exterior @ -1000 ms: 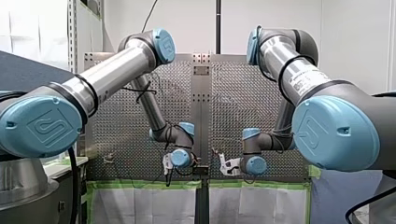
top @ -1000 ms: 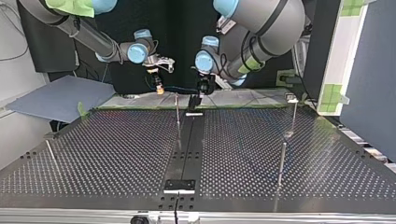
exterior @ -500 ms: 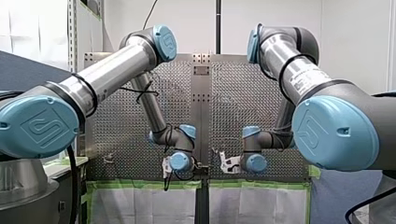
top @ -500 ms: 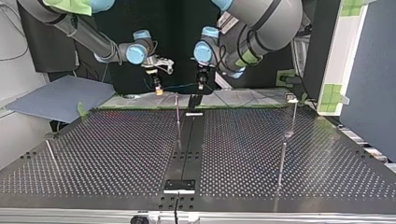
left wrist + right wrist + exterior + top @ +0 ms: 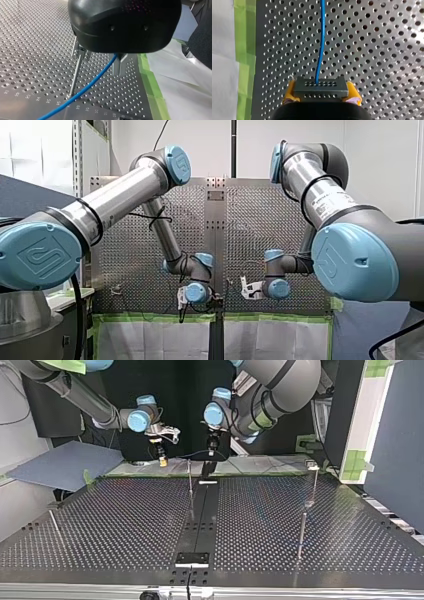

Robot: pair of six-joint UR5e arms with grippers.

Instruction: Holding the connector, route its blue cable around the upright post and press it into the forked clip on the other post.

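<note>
Since a second ago, both grippers have shifted toward the top view's left. Grey connector (image 5: 321, 86) sits clamped between my right gripper's (image 5: 321, 91) yellow pads (image 5: 290, 92), over the perforated table (image 5: 374, 50) beside green tape (image 5: 244, 37). Its blue cable (image 5: 321, 37) runs to my left gripper (image 5: 119, 72), closed on it, near the forked clip post (image 5: 79, 53)

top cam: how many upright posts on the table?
4. Middle post at the far edge; far right post; near right post; left post on the near side, leaning. More may hide behind the arms.
</note>
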